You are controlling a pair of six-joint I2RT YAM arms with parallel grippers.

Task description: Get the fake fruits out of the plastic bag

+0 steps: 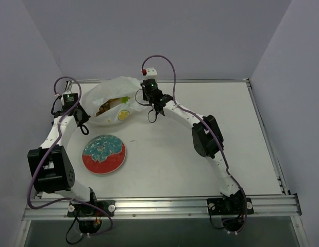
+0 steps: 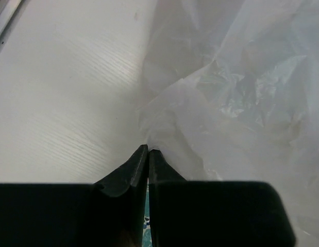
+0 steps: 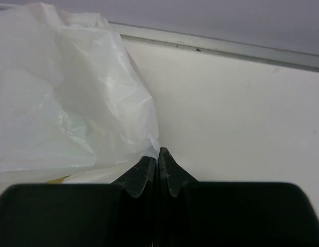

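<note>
The plastic bag point(image 1: 115, 92) lies crumpled at the back left of the table, its mouth facing the front. Inside it I see the tan-brown bunch point(image 1: 104, 107) and a green fruit point(image 1: 126, 99). My left gripper point(image 1: 87, 121) is shut on the bag's left edge point(image 2: 164, 139), its fingertips point(image 2: 141, 154) pinched on thin plastic. My right gripper point(image 1: 145, 98) is shut on the bag's right edge point(image 3: 71, 103), its fingertips point(image 3: 167, 157) pinching a fold. A sliver of yellow point(image 3: 59, 179) shows under the bag in the right wrist view.
The red-rimmed teal patterned plate point(image 1: 87, 162) sits in front of the bag, near the left arm. A strip of teal point(image 2: 145, 226) shows between the left fingers. The table's back rail point(image 3: 226, 49) runs just behind the bag.
</note>
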